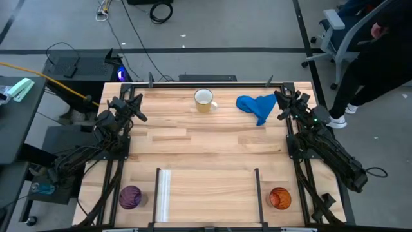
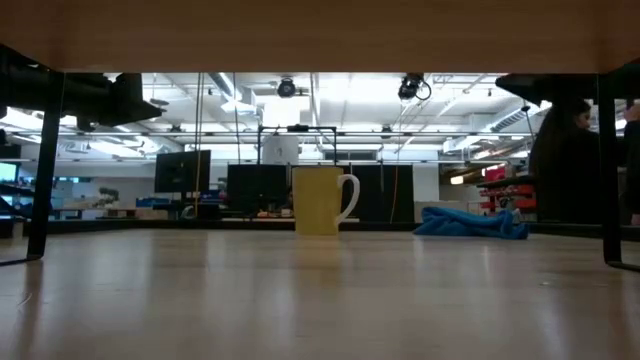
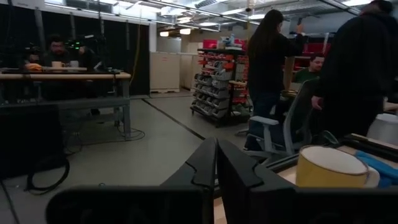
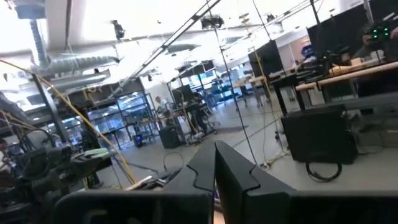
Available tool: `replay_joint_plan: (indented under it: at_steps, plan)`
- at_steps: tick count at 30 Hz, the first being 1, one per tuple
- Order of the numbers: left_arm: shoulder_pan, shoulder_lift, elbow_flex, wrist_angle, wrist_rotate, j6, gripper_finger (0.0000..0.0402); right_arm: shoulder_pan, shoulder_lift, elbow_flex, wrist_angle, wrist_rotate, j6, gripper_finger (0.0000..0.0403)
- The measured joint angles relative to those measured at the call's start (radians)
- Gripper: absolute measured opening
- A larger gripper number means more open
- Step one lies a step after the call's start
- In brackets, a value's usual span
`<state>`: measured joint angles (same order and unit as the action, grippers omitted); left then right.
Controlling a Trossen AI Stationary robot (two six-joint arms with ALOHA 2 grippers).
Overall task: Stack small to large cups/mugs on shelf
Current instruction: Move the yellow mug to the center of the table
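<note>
Nothing is stacked yet — left gripper [image 1: 140,116] and right gripper [image 1: 281,116] wait closed and empty at the far corners. Yellow mug [image 1: 204,100] far centre; purple cup [image 1: 131,196] and orange cup [image 1: 279,198] flank the near shelf [image 1: 206,187] — next, reach for one.

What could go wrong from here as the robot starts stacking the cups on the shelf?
1. The mug stands close beside the blue cloth; an arm reaching there might snag the cloth.
2. The purple cup and orange cup sit outside the shelf, just past its uprights; carrying them in could clip those.
</note>
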<state>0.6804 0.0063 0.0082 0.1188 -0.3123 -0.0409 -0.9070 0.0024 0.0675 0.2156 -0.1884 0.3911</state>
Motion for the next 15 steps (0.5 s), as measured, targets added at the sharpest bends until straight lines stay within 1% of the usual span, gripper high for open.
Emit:
replay_joint_plan:
  at_steps: [4, 8, 11, 15]
  plan:
    - [0.0, 0.0, 0.0, 0.054, 0.076, 0.0, 0.0022, 0.0, 0.014, 0.062, 0.004, -0.031, -0.028, 0.0016]
    - [0.0, 0.0, 0.0, 0.074, 0.089, 0.0, 0.0017, 0.0, 0.073, 0.173, -0.003, -0.045, -0.046, 0.0016]
    - [0.0, 0.0, 0.0, 0.074, 0.089, 0.0, 0.0014, 0.0, 0.163, 0.293, -0.042, -0.07, -0.055, 0.0016]
    - [0.0, 0.0, 0.0, 0.074, 0.089, 0.001, 0.0017, 0.0, 0.344, 0.484, -0.149, -0.101, -0.083, 0.0016]
